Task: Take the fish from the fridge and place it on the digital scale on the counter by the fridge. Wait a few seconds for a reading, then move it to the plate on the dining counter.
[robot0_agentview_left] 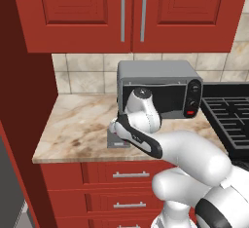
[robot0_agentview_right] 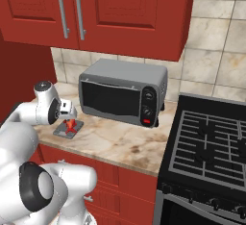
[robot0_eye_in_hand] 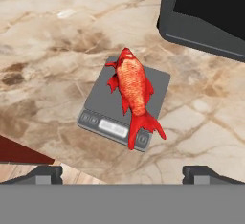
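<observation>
We see the fish (robot0_eye_in_hand: 134,91) lying flat on the digital scale (robot0_eye_in_hand: 103,98), its tail hanging over the display end, on the counter (robot0_eye_in_hand: 57,36) just in front of the microwave (robot0_eye_in_hand: 210,17). Our gripper (robot0_eye_in_hand: 122,173) hovers above it with the jaws spread wide and nothing between them.

We judge the fish light, small and stiff, its smooth rounded flanks likely to slip. The thick mid-body, pinched across its width, looks the safest hold; the thin tail and fins would give little purchase.

For room, the microwave front stands close on one side, and the counter edge runs near the scale on the other. Bare marble surrounds the scale elsewhere, so lifting straight up seems the clearest way out.
</observation>
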Controlling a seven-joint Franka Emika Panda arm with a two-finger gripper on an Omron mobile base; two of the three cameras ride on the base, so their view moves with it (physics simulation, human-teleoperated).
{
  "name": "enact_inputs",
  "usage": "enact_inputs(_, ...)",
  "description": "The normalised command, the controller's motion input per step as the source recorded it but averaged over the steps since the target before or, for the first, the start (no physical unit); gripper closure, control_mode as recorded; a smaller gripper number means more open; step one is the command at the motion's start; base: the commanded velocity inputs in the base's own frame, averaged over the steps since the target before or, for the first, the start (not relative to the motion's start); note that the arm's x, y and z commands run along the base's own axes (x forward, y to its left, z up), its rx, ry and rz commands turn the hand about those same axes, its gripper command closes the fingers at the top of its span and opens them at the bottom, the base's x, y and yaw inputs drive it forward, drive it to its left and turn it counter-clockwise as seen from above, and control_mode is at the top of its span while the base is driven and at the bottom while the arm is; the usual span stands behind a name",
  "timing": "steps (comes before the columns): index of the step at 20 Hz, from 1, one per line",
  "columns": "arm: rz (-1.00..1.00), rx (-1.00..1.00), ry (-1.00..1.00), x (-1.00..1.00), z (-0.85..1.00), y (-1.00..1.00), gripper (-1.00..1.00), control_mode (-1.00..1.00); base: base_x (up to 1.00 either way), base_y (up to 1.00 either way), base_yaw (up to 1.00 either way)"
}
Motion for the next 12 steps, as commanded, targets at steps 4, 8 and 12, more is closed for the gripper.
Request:
enact_inputs(4, 0.0, 0.0, 0.0, 0.0, 0.0, 0.0, -1.0, -1.0, 0.0, 0.0, 0.0)
enact_inputs(8, 0.0, 0.0, 0.0, 0.0, 0.0, 0.0, -1.0, -1.0, 0.0, 0.0, 0.0)
enact_inputs(12, 0.0, 0.0, 0.0, 0.0, 0.0, 0.0, -1.0, -1.0, 0.0, 0.0, 0.0)
